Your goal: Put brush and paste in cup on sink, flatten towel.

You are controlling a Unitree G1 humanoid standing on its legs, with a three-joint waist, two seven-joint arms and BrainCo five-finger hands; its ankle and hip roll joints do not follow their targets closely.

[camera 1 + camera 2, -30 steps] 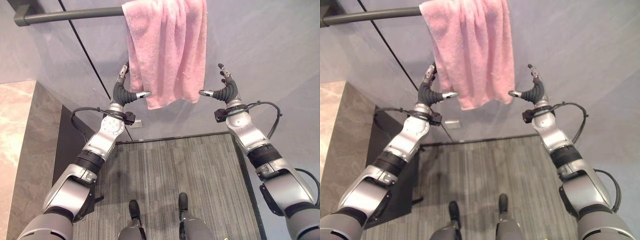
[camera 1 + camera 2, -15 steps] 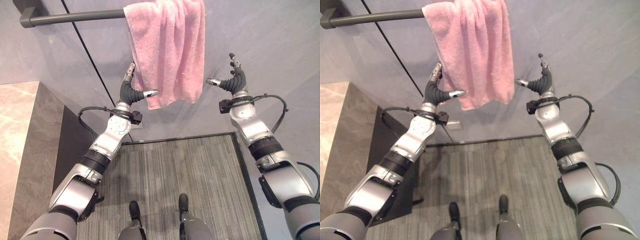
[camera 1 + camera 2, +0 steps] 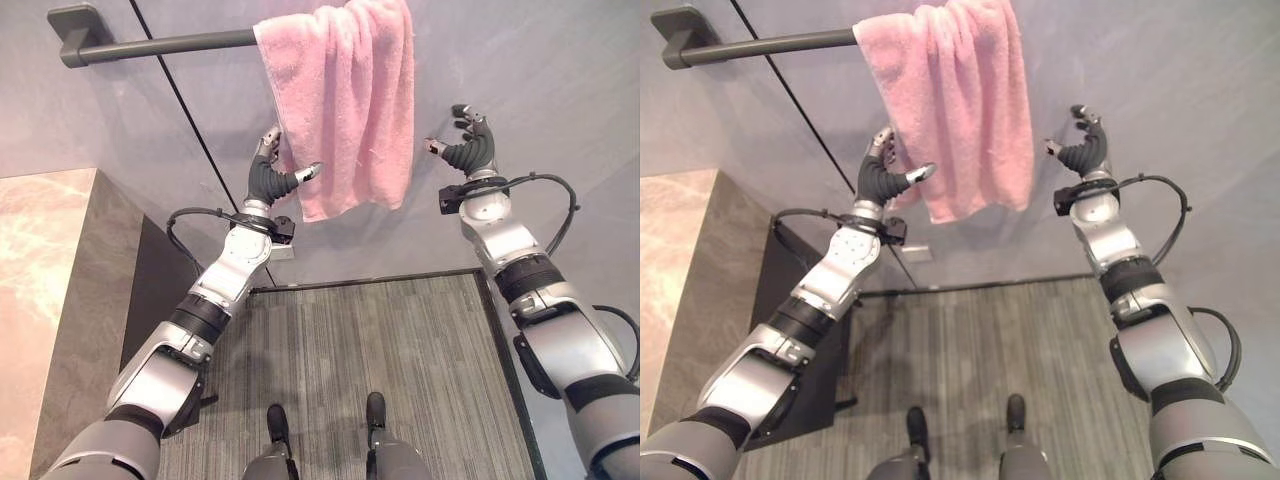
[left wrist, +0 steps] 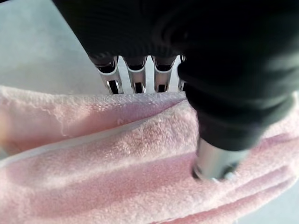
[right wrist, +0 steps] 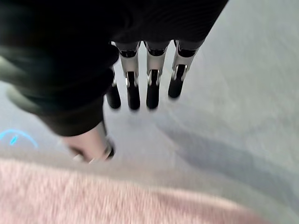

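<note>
A pink towel point(image 3: 345, 100) hangs bunched over a dark grey rail point(image 3: 160, 44) on the wall. My left hand point(image 3: 272, 176) is at the towel's lower left edge. Its straight fingers point(image 4: 137, 79) reach behind the cloth and its thumb point(image 4: 216, 161) presses on the front; the hand is open. My right hand point(image 3: 468, 152) is raised beside the towel's right edge, a small gap away, open with relaxed fingers point(image 5: 153, 84) toward the grey wall. The towel point(image 5: 93, 196) lies just past its thumb.
A stone-topped counter point(image 3: 40, 290) with a dark side stands at the left. Grey striped carpet point(image 3: 380, 340) covers the floor below. A small wall socket point(image 3: 283, 252) sits under the towel, and the rail's bracket point(image 3: 72, 48) is at the upper left.
Both hands have risen, and the left has closed in on the towel. The left hand now straddles its left edge; the right hand is farther from its right edge. The camera tilted up slightly.
</note>
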